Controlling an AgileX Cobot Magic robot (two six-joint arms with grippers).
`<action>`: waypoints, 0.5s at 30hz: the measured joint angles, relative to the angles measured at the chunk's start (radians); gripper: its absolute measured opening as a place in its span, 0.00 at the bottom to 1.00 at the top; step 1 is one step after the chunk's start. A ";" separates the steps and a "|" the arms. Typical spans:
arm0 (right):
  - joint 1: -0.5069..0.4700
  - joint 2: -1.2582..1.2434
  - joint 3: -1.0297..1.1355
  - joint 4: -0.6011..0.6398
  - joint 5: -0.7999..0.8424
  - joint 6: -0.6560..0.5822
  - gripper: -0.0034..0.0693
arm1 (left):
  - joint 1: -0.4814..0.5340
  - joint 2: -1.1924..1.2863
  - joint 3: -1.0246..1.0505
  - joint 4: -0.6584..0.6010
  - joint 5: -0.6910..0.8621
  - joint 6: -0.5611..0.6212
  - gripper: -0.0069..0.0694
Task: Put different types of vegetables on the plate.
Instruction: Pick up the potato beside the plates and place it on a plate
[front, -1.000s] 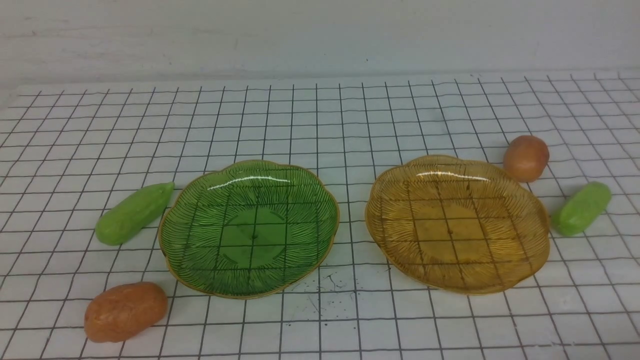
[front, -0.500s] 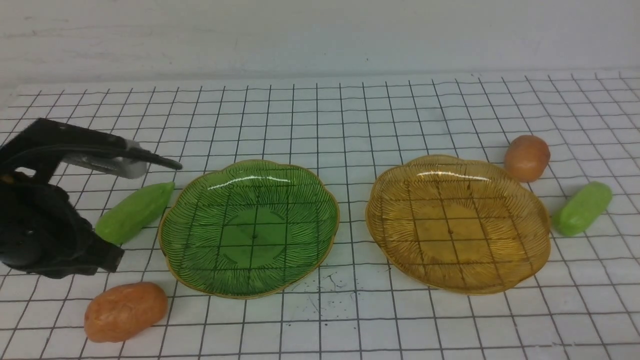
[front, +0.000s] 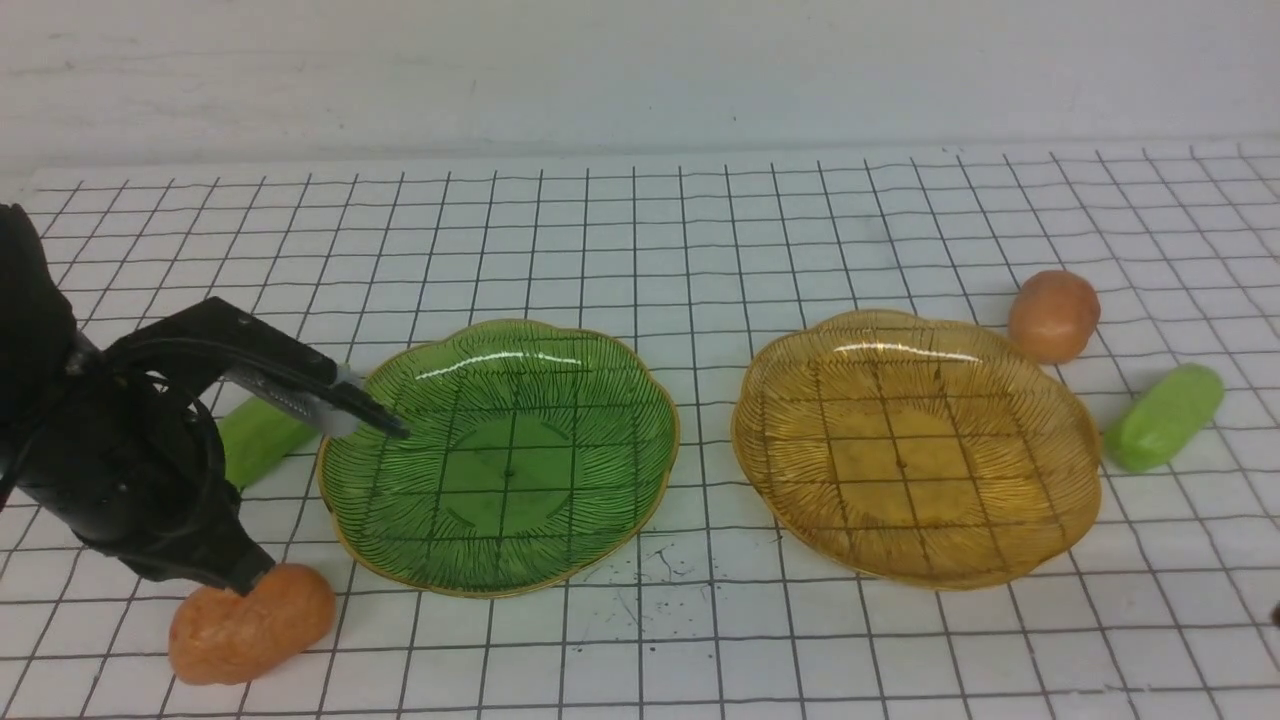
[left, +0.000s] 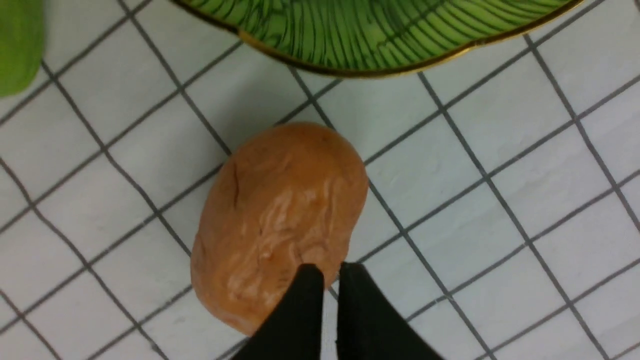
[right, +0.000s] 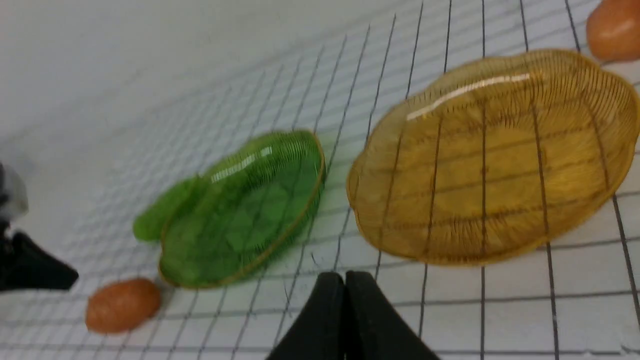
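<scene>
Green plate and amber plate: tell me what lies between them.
Only bare gridded tabletop separates the green plate and the amber plate; the front view shows it.

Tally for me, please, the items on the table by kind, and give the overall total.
Cucumbers: 2, left cucumber and right cucumber
Potatoes: 2, left potato and right potato
Plates: 2, green plate and amber plate
Total: 6
</scene>
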 joint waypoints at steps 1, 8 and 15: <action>0.000 0.041 -0.010 0.014 0.019 -0.019 0.03 | 0.000 0.014 0.000 -0.007 -0.018 0.014 0.20; 0.001 0.121 -0.018 0.257 0.090 -0.220 0.03 | 0.000 0.110 0.000 0.034 -0.069 0.021 0.80; 0.001 0.121 -0.018 0.323 0.090 -0.297 0.03 | 0.000 0.183 -0.001 0.043 -0.081 0.021 0.98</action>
